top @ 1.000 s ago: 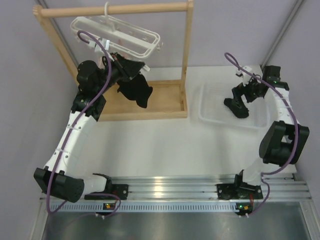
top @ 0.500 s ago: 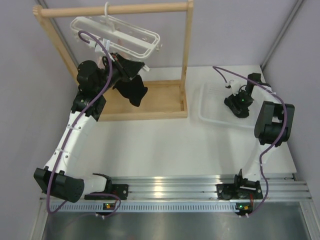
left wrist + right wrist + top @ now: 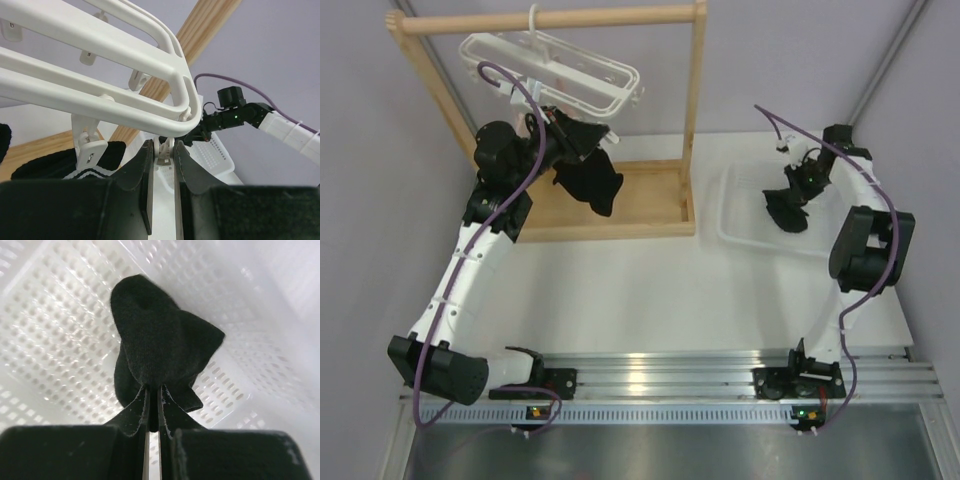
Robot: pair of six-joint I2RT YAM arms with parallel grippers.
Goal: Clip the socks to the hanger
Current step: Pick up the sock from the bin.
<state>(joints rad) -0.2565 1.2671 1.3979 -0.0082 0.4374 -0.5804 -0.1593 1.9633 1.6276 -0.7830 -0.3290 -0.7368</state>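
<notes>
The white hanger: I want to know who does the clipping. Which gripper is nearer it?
Left. The left gripper sits just under the white hanger, squeezing one dangling clip. The right gripper is far off in the white basket, pinching a black sock.

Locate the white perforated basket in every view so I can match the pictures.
Top external: basket at right, beside the wooden rack.
Left wrist: basket lower right of centre, beyond the hanger.
Right wrist: basket fills the frame.
Shared landmark: the right gripper, shut on a black sock in the basket; its arm shows in the left wrist view too.
</notes>
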